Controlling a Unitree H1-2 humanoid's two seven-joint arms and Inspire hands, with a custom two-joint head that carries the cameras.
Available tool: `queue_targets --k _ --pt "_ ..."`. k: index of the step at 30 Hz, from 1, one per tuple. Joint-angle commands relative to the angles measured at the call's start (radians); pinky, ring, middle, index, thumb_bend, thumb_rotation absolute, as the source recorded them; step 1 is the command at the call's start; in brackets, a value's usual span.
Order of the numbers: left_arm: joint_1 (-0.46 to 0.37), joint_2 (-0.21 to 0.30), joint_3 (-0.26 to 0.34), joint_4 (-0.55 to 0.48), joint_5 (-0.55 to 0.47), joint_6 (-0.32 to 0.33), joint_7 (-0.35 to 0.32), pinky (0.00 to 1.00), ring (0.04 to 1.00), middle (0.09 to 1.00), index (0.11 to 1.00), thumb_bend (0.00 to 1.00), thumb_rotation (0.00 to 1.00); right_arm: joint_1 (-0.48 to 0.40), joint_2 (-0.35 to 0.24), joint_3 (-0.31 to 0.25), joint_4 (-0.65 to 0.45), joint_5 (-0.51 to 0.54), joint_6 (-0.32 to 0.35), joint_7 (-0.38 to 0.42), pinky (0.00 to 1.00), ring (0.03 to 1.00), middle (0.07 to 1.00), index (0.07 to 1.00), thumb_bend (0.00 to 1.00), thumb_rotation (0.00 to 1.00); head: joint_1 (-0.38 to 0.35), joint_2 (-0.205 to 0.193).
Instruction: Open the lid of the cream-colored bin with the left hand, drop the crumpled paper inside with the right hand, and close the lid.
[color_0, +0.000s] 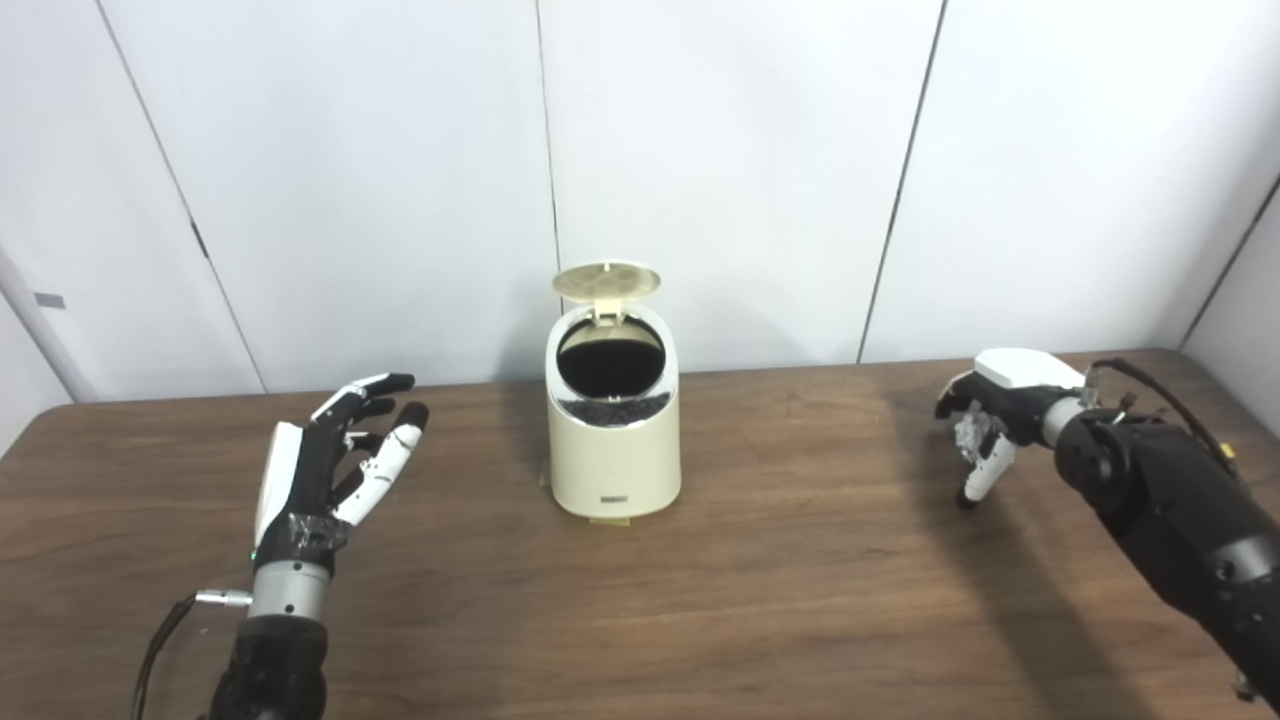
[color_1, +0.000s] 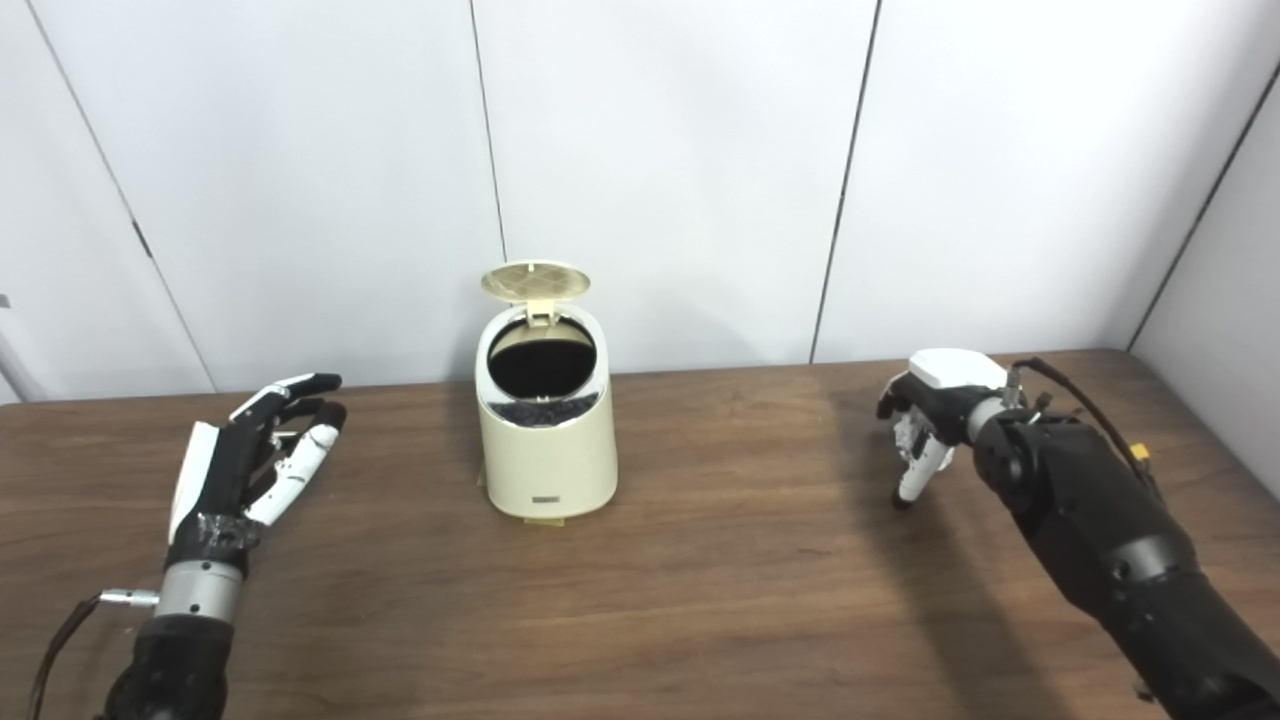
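Left hand (color_0: 330, 450) near left, fingers apart, empty; right hand (color_0: 990, 420) closing on crumpled paper (color_0: 968, 432), light, crushable; bin (color_0: 612, 430) centre, lid (color_0: 606, 280) up, light, tippy

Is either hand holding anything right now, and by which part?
The left hand is open and holds nothing. The right hand has its fingers curled down around something pale and crinkled, likely the crumpled paper, not yet gripped.

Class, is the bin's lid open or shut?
Open. The lid stands up behind the bin, and the dark round mouth is uncovered.
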Motion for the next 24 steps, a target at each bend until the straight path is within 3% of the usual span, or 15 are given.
queue_targets --k 1,8,11,14,19,24 --pt "-0.028 0.007 0.003 -0.036 0.001 -0.022 0.013 0.64 0.791 0.817 0.769 0.60 0.71 -0.025 -0.035 -0.001 -0.028 -0.003 -0.005 -0.005 0.57 0.720 0.784 0.710 0.91 0.16 -0.002 0.001" --pt "-0.029 0.009 0.008 -0.039 0.005 -0.027 0.020 0.68 0.793 0.805 0.759 0.58 0.70 -0.020 -0.039 0.008 -0.011 0.005 -0.017 -0.003 0.51 0.653 0.740 0.696 0.88 0.09 -0.018 0.003" --pt "-0.030 0.012 0.009 -0.035 0.003 -0.034 0.019 0.70 0.795 0.802 0.757 0.58 0.71 -0.018 -0.040 0.011 -0.001 0.005 -0.018 -0.004 0.52 0.664 0.745 0.708 0.89 0.09 -0.020 0.004" --pt "-0.029 0.012 0.011 -0.035 -0.014 -0.040 0.015 0.66 0.800 0.811 0.763 0.59 0.69 -0.016 -0.044 0.019 -0.002 0.000 -0.018 -0.001 0.53 0.675 0.740 0.707 0.90 0.10 -0.021 0.005" --pt "-0.029 0.018 0.008 -0.035 0.000 -0.046 0.024 0.72 0.796 0.801 0.755 0.58 0.71 -0.031 -0.048 0.032 0.040 -0.001 -0.034 -0.016 0.59 0.743 0.792 0.718 0.89 0.11 -0.027 0.007" --pt "-0.030 0.018 0.011 -0.034 -0.004 -0.043 0.025 0.71 0.797 0.803 0.754 0.60 0.70 -0.031 -0.057 0.021 0.013 0.007 0.001 0.010 0.56 0.714 0.795 0.731 0.88 0.06 -0.029 0.006"
